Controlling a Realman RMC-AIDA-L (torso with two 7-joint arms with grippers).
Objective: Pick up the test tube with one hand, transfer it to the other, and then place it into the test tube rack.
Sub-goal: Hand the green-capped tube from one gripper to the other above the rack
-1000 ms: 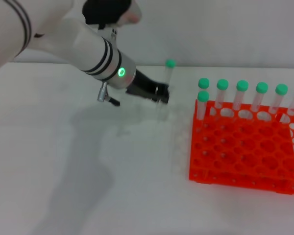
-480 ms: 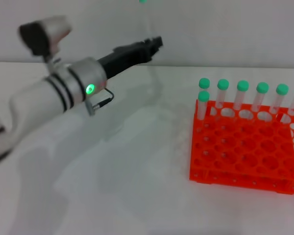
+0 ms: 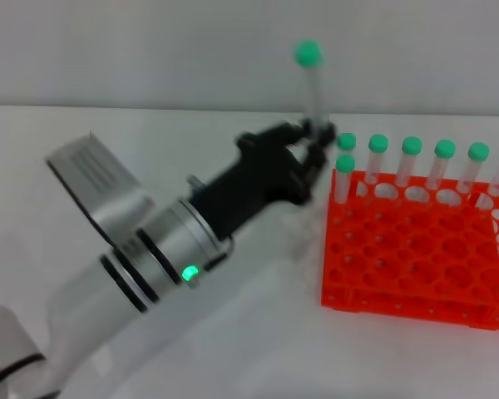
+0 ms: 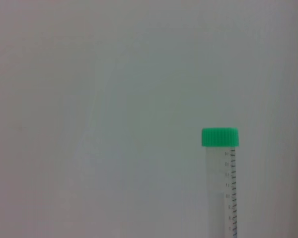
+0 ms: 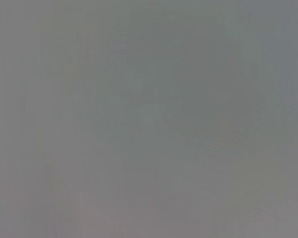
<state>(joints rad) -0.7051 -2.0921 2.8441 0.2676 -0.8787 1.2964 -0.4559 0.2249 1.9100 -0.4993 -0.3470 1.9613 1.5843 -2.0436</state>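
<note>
Head view: left gripper (image 3: 316,143) clamped on slim clear tube (image 3: 315,93), round green cap, upright, just beside orange grid rack (image 3: 416,249).

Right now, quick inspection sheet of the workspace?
Surface: white table, bare where visible.
Job's things: test tube upright, green cap up, held left of the orange test tube rack; seven capped tubes stand along the rack's far side and left corner.
Clutter: nothing seen.
Grippers: left gripper shut on the test tube's lower part, above the table; right gripper not in view.
Cables: nothing seen.
Surroundings: plain pale wall.
</note>
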